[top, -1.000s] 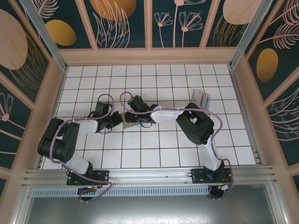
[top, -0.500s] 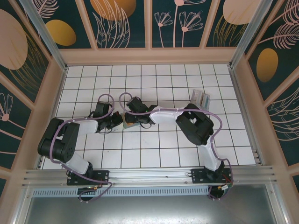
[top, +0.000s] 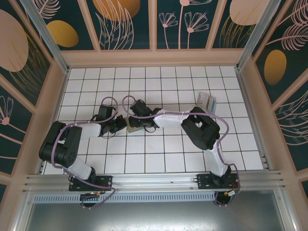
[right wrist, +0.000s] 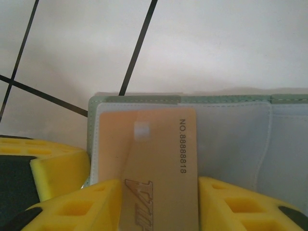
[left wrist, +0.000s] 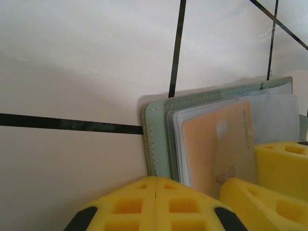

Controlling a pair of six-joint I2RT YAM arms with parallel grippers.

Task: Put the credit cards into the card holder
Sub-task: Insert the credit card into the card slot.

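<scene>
Your two grippers meet over the sage-green holder [top: 130,130], left of centre on the white tiled table [top: 168,159]. The left gripper [top: 123,126] is at its 9 o'clock and the right gripper [top: 135,124] at its 3 o'clock. The right one's yellow fingers [right wrist: 77,207] are parted astride the long edges of a tan-orange card [right wrist: 154,154], whose far end lies over the holder's clear sleeve. The left one's fingers, narrowly parted, clasp the holder's edge. A clear stand [top: 208,102] sits well apart toward 2 o'clock.
</scene>
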